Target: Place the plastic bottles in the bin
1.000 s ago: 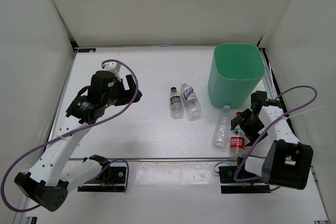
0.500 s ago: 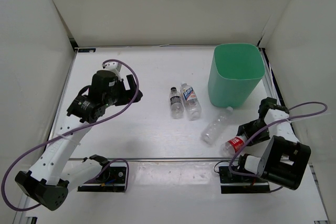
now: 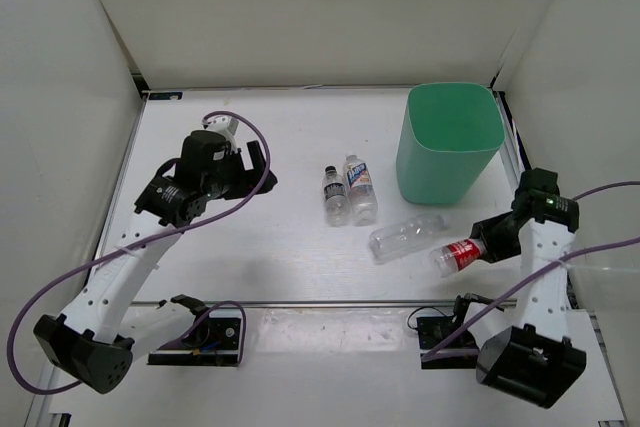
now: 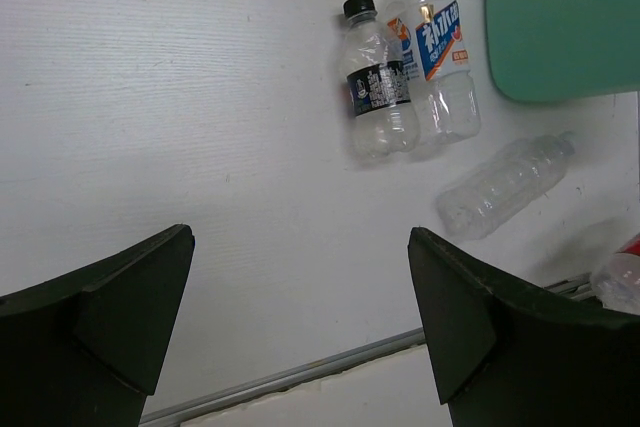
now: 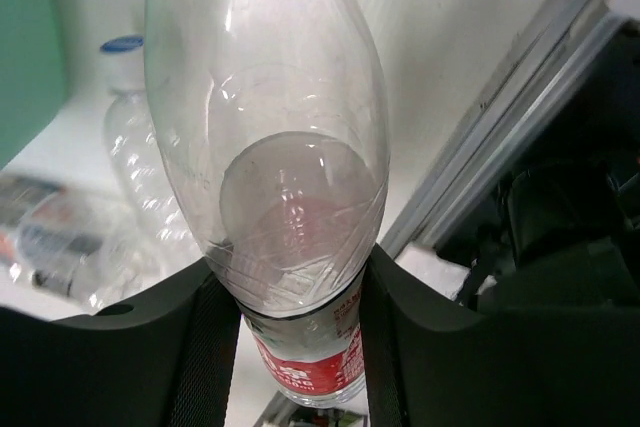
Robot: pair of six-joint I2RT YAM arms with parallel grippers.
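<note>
Right claw (image 5: 292, 322) clamped on the red-labelled bottle (image 3: 458, 255) near the green bin (image 3: 450, 152), left claw (image 4: 298, 332) wide open over the tabletop (image 3: 260, 247), plain bottle (image 3: 405, 237) lying flat close by

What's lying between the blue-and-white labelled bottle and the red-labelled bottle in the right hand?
Only the plain unlabelled bottle, lying on its side across that stretch. The top view shows it best.
</note>
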